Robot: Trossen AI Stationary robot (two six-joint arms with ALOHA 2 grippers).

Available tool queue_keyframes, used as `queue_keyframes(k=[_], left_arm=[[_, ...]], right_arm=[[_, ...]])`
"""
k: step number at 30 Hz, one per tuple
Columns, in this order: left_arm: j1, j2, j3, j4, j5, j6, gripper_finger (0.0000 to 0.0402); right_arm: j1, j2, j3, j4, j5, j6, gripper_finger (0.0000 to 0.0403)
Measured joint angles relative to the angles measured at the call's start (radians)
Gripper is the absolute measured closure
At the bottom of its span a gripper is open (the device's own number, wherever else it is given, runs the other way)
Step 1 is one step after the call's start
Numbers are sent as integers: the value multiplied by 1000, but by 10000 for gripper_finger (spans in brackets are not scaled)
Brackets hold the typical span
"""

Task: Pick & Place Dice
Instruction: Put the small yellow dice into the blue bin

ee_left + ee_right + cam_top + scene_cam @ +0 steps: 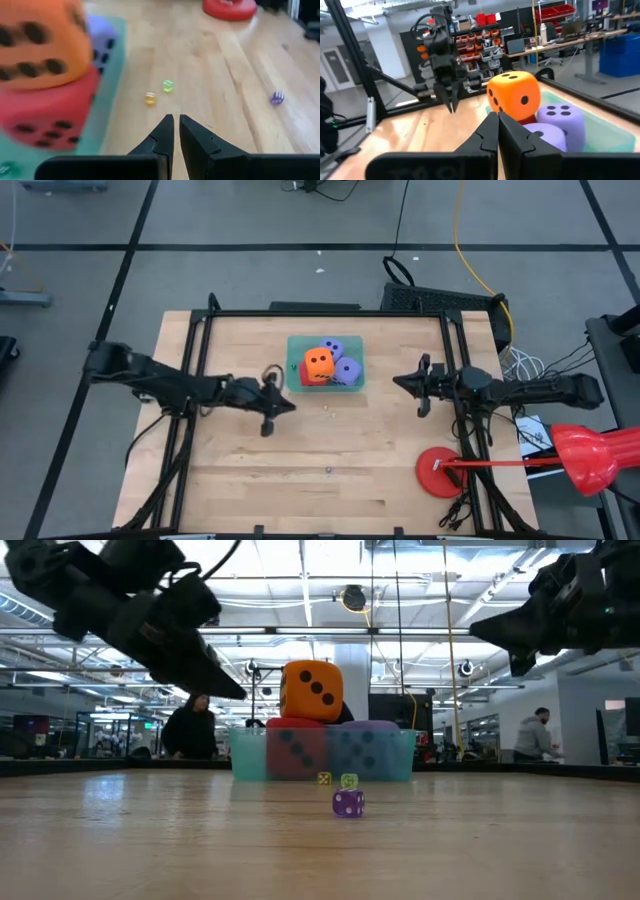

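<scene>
A teal tray (pixel 296 351) at the table's middle holds the four soft dice. The orange die (pixel 318 363) sits on top of the red die (pixel 306 377), and the two purple-blue dice (pixel 347 369) lie beside them toward the tray's right. In the low view the orange die (pixel 310 690) stands above the tray's rim. My left gripper (pixel 288 409) hangs shut above the table just left of the tray and near of it, empty. My right gripper (pixel 399 383) hangs shut to the tray's right, empty, its fingertips (pixel 496 117) pointing at the dice.
Three tiny dice lie on the wood near the tray: a yellow one (pixel 150 98), a green one (pixel 168 85) and a purple one (pixel 277 97). A red round disc (pixel 440 472) sits near the right near corner. People stand in the room behind the table.
</scene>
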Motion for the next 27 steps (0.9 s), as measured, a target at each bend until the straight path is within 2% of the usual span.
queue_keyframes(k=[6, 9, 13, 19, 21, 24, 27], left_arm=[[-46, 215, 120, 34, -24, 70, 358], [-52, 309, 197, 36, -27, 103, 335], [-43, 415, 282, 34, -41, 131, 284], [20, 502, 349, 7, -52, 130, 196], [41, 526, 358, 2, -19, 134, 176], [64, 557, 371, 7, 41, 145, 159], [71, 582, 382, 16, 50, 160, 157]], right_arm=[[53, 46, 0, -10, 14, 85, 399], [107, 86, -1, 4, 108, 100, 399], [193, 159, -1, 69, 252, 138, 399], [341, 311, -2, 163, 413, 147, 399], [379, 363, -2, 199, 450, 151, 399], [411, 428, -2, 266, 448, 136, 399], [426, 472, -2, 320, 448, 111, 399]])
